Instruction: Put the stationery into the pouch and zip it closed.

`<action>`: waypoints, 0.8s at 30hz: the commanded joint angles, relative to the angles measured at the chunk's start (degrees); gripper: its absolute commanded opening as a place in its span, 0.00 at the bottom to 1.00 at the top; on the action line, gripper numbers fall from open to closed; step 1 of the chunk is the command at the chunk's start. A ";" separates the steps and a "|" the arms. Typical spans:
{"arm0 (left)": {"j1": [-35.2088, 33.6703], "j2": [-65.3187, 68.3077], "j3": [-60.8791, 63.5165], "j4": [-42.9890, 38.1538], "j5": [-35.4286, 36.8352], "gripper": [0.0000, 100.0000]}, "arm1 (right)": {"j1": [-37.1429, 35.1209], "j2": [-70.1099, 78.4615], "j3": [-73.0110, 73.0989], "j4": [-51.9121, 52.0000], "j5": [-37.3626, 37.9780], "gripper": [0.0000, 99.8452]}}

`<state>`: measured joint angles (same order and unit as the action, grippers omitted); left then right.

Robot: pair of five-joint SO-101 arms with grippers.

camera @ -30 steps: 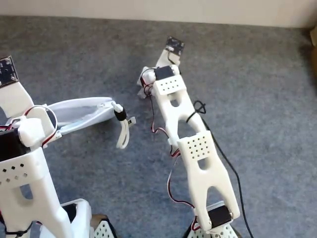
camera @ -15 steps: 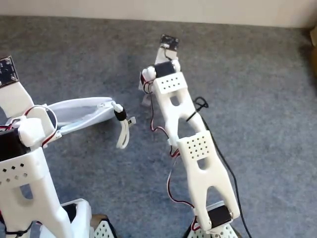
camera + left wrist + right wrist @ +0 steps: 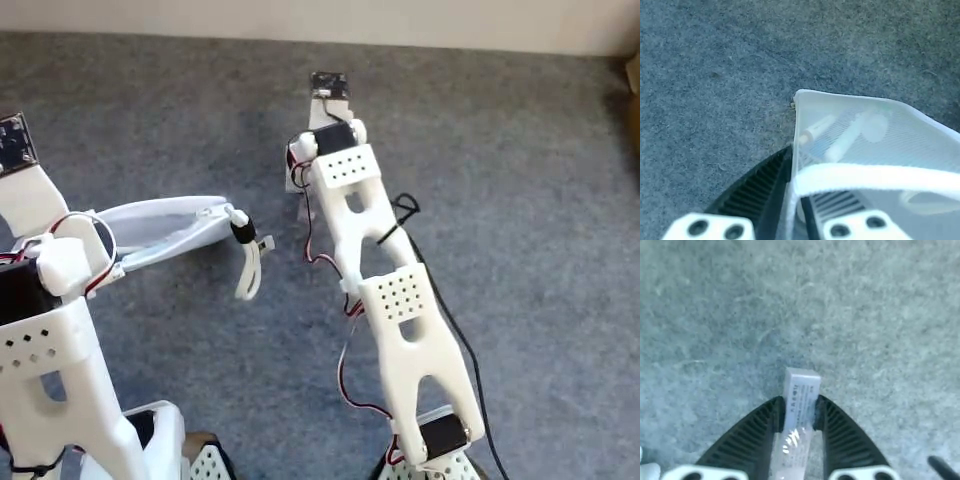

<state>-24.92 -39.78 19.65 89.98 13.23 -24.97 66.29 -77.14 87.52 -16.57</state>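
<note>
- We see the eraser (image 3: 799,390), a small pale block, clamped between the two black fingers of the right gripper (image 3: 798,402). They press on its long sides.
- Its long axis runs along the fingers, and its free end sticks out past the fingertips toward the grey carpet (image 3: 715,305). We cannot tell whether that end touches the carpet.
- Dark print runs lengthwise down the eraser's face, but we cannot make it out.
- From above, the right arm (image 3: 345,195) stands beyond the zip end of the pouch (image 3: 165,228), clear of it.
- The pouch is white mesh. Its long axis runs from the left arm (image 3: 50,300) toward the right arm, and its two white rims stand apart.
- A white cable lies at the pouch's zip end on the carpet.
- The left gripper (image 3: 796,172) is clenched on the pouch's edge, with the mesh wall passing between its fingers.
- Through the mesh we see pale stick-shaped things (image 3: 840,137) lying inside the pouch, slanted toward its corner.
- Over the last second the right arm's wrist has turned a little. The pouch, the cable and the left arm have stayed put.
</note>
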 commanded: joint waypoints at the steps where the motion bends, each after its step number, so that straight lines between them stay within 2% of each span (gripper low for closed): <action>1: -0.66 -0.40 0.92 -0.62 0.53 0.01 | -1.89 -2.68 -1.80 1.54 1.05 0.11; 15: -0.66 -0.40 0.92 -0.53 0.53 0.01 | -2.86 -2.68 3.82 -0.92 0.97 0.11; 17: -0.66 -0.40 0.92 -0.53 0.53 0.01 | -2.86 -2.68 3.82 -0.92 1.05 0.08; 19: -0.66 -0.40 0.92 -0.53 0.53 0.01 | -2.77 -2.68 3.82 -0.92 1.14 0.01; 24: -0.66 -0.40 0.92 -0.53 0.53 0.01 | -1.63 -3.30 2.51 2.07 1.23 0.00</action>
<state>-24.92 -39.78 19.65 89.98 13.23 -26.81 66.29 -72.75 87.52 -16.22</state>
